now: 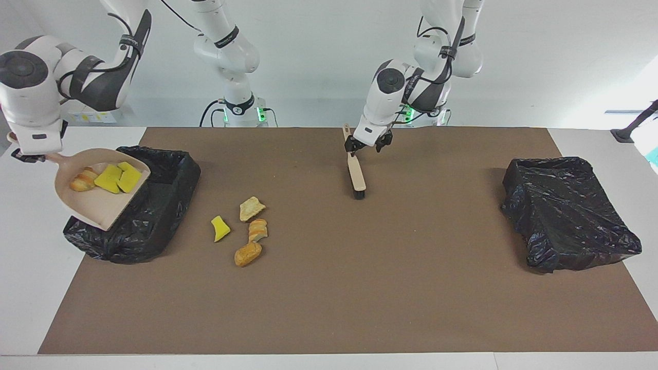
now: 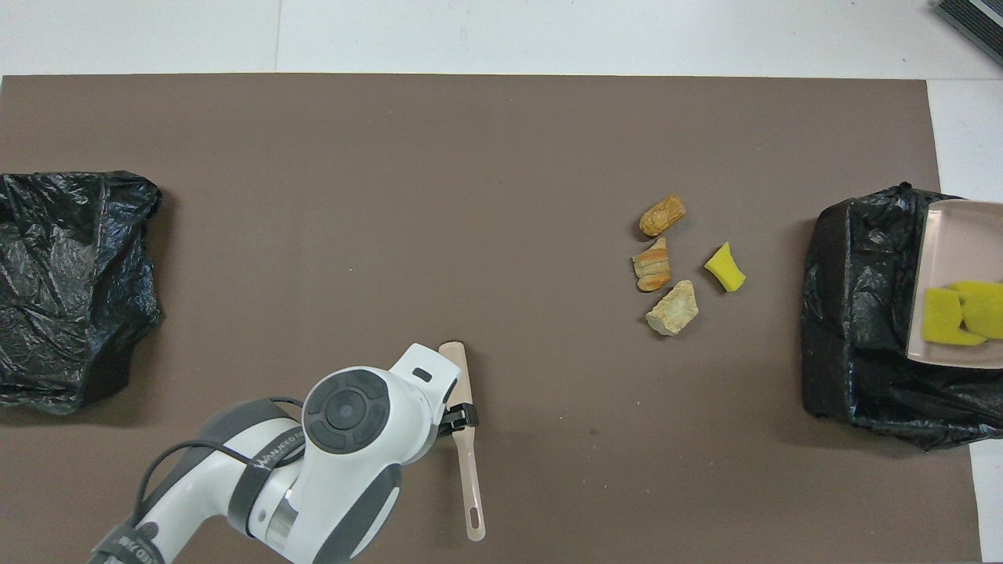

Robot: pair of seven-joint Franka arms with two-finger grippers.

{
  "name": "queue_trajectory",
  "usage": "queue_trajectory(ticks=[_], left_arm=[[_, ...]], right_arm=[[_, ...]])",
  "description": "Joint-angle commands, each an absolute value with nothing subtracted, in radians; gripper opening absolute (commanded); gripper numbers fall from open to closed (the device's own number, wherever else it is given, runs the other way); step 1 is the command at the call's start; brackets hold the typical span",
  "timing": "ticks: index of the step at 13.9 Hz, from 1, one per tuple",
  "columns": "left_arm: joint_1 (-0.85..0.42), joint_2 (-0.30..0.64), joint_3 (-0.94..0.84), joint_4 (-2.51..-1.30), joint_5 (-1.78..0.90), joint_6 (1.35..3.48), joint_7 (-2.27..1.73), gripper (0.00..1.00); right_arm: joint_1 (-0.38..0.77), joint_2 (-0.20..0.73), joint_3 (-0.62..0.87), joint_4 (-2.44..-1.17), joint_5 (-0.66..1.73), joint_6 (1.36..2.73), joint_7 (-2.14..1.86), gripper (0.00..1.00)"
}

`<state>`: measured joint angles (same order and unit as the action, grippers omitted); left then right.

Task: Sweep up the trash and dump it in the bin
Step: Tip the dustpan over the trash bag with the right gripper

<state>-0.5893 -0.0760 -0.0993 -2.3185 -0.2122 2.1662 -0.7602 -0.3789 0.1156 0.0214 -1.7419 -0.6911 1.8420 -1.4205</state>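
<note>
Partway: right hand (image 1: 23,154), closed on the dustpan (image 1: 97,205) handle, holds three trash pieces (image 1: 105,177) over the bin (image 1: 164,190), undumped. Four more pieces (image 1: 241,231) lie on the table (image 1: 360,288) beside that bin. Left hand (image 1: 367,144) open over the grounded brush (image 1: 355,177). Right hand is out of the overhead view; the bin's inside is unreadable.

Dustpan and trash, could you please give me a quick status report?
Right gripper shut on dustpan, raised over bin, three pieces aboard. Left gripper open, beside brush lying on the mat. Four trash pieces unswept. Nothing in the way.
</note>
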Motion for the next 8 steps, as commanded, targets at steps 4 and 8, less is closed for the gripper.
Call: queue_trajectory(ticks=[4, 8], left_arm=[[-0.368, -0.198, -0.097, -2.224, -0.172, 1.946, -0.519, 1.00], [-0.194, -0.227, -0.095, -2.195, -0.135, 1.884, -0.297, 1.00]], right_arm=[[-0.246, 0.063, 0.026, -1.793, -1.004, 1.749, -1.321, 0.00], [-0.238, 0.031, 0.028, -1.845, -1.014, 1.747, -1.290, 0.00]])
